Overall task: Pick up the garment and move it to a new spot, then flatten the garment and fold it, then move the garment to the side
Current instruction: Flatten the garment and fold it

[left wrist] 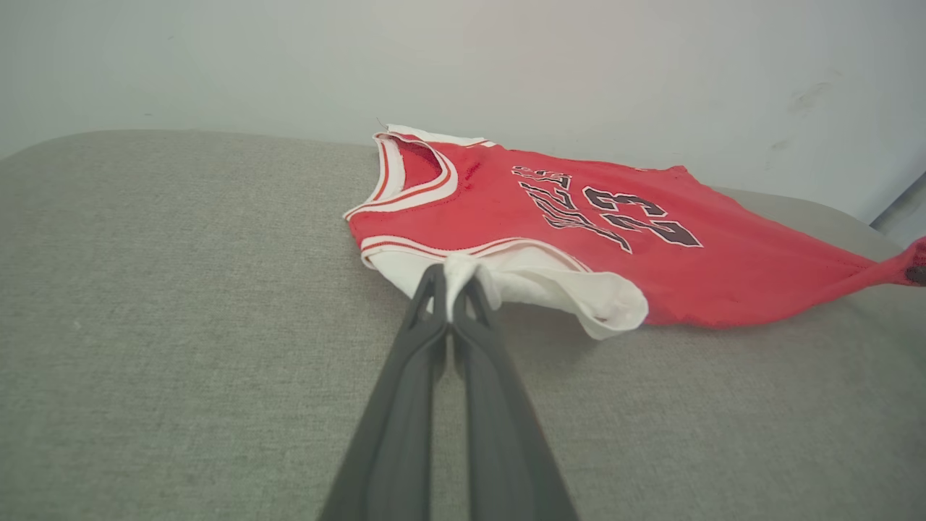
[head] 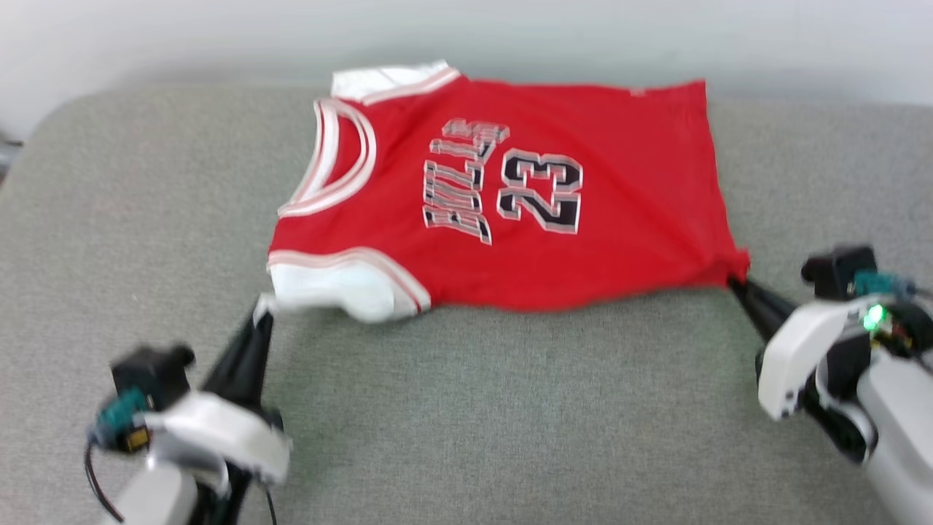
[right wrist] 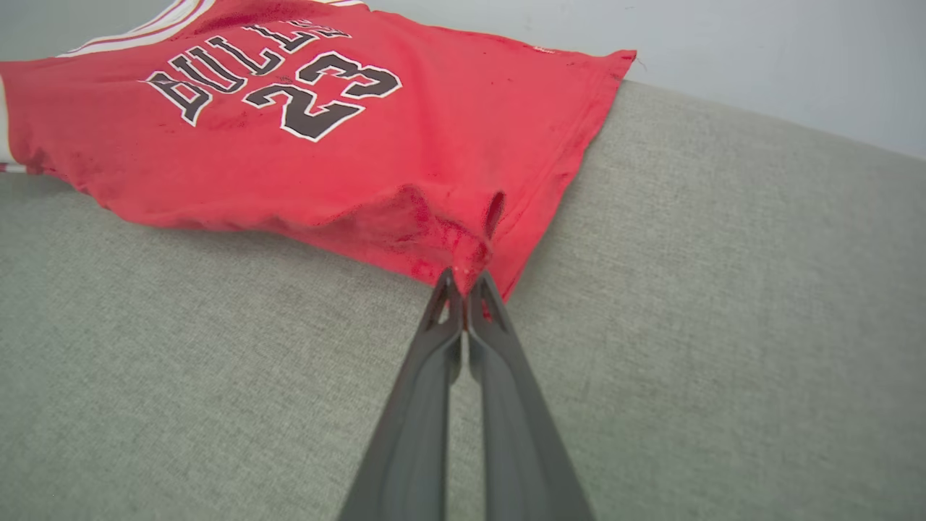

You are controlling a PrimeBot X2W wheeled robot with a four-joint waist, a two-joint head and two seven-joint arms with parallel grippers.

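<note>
Red jersey (head: 525, 255) lying print-up on a grey cushion (head: 510, 408), towards the far edge by the wall (head: 583, 29). Left gripper (left wrist: 454, 278) closed on the near white sleeve (left wrist: 550, 286). Right gripper (right wrist: 464, 278) closed on the near hem corner (right wrist: 470, 246), which is bunched at the grip.

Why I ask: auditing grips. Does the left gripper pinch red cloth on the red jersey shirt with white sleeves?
No, the left gripper is shut on a white sleeve of the red jersey shirt.
</note>
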